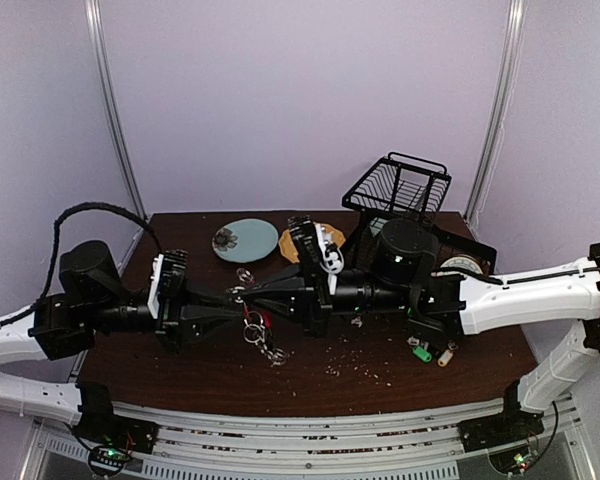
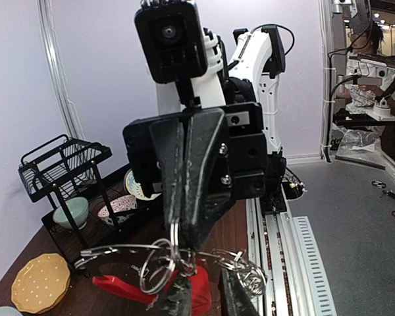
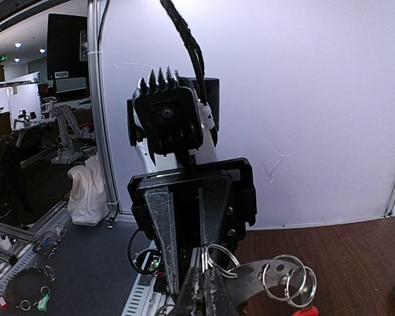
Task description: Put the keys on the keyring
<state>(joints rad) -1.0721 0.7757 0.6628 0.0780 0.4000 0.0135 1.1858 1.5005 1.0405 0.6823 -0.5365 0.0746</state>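
Behind the arms, teal plate [image 1: 245, 240], wire rack [image 1: 397, 186], yellow plate [image 1: 309, 245].

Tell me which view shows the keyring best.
Left wrist: the keyring fills the lower frame, its silver loops and red sleeve plain between the two grippers. The right wrist view shows only some loops at the bottom edge. The top view shows it small, among the arms.
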